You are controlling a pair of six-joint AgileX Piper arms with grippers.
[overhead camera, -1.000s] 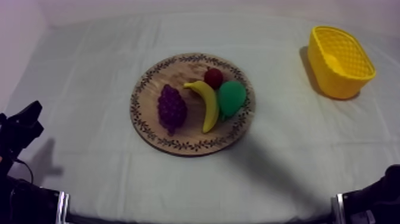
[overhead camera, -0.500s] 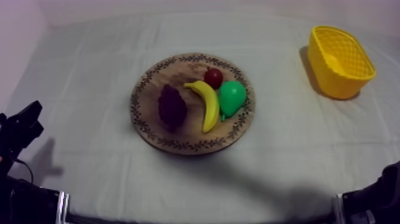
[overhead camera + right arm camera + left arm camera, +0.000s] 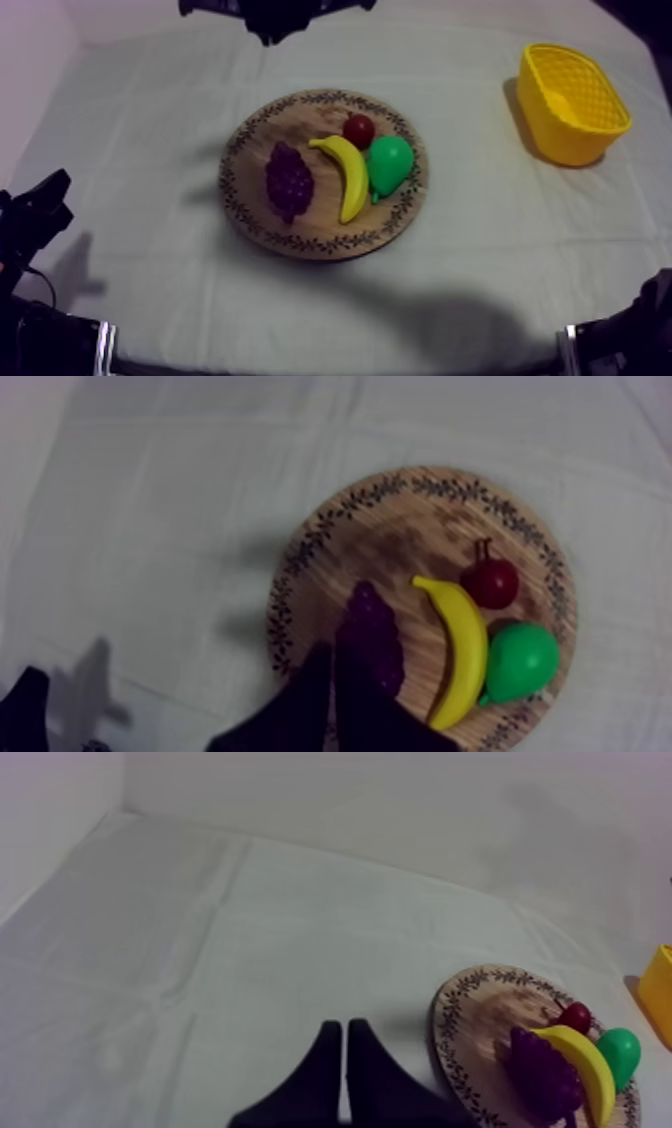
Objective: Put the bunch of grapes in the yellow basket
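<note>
The purple bunch of grapes (image 3: 289, 180) lies on the left half of the round wooden board (image 3: 250, 225), clear of both grippers. The yellow basket (image 3: 570, 100) stands at the far right with nothing visible inside. My right arm (image 3: 270, 12) hangs high over the board. My right gripper (image 3: 330, 648) is shut on nothing, its wedge poised well above the grapes (image 3: 372, 626). My left gripper (image 3: 345, 1024) is shut too, low over the bare cloth left of the board (image 3: 455, 1042), and it sits at the table's left side (image 3: 40, 205).
On the board beside the grapes lie a banana (image 3: 347, 172), a green pear (image 3: 388, 165) and a small red fruit (image 3: 359, 129). Bare cloth stretches between the board and the basket. A black part of the right arm (image 3: 620, 340) sits at the near right edge.
A black part of my right arm has come into the top view at the far edge. The left arm and the fruit have stayed put.
</note>
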